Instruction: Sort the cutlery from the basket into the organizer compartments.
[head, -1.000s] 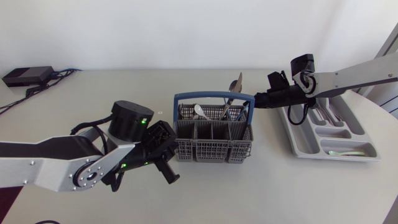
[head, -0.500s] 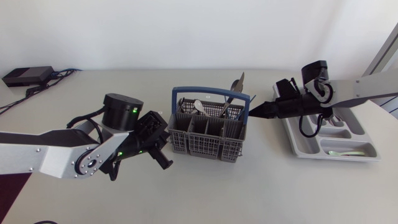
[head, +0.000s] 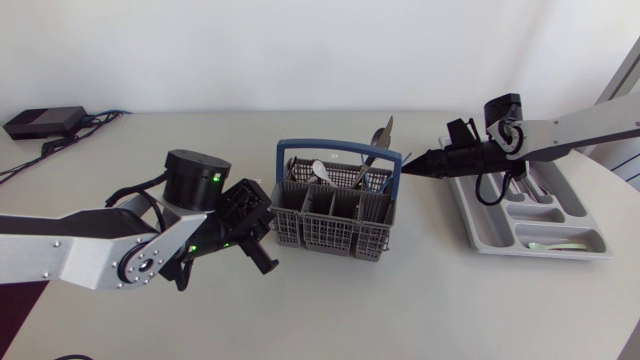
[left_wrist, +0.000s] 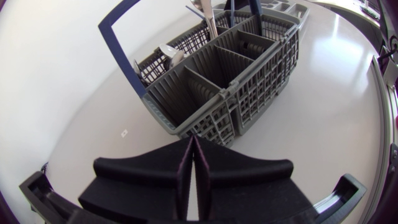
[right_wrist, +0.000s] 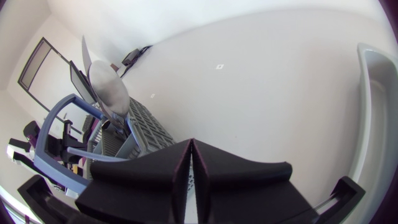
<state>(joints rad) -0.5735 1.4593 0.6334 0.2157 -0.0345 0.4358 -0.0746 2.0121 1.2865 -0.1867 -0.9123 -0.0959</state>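
Cutlery stands in one grey basket with a blue hoop handle, set at the middle of the table. Its front row has four pockets, and the pieces stand in the row behind. Three can be counted for certain: a small spoon with its bowl up, and a larger spoon and a knife that rise above the handle. Thinner stems beside them are too tangled to count. One grey organizer lies near the table's right edge. In its nearest compartment lies a single pale piece, and several dark-handled pieces lie in the far compartments, partly hidden by the arm, so their number cannot be told. Of the two arms, the left one lies along the table's left half. The left gripper is just beside the basket's left end, and whether it touches the wall cannot be told. The left wrist view shows its two fingers pressed flat together with nothing between them, pointing at the basket's near corner. The right arm comes in over the organizer. The right gripper is level with the basket's right end, close by the handle's post. Its two fingers are also closed tight on nothing, as the right wrist view shows, with the basket ahead of them and the organizer's rim beside them. One black box with cables sits at the far left corner.
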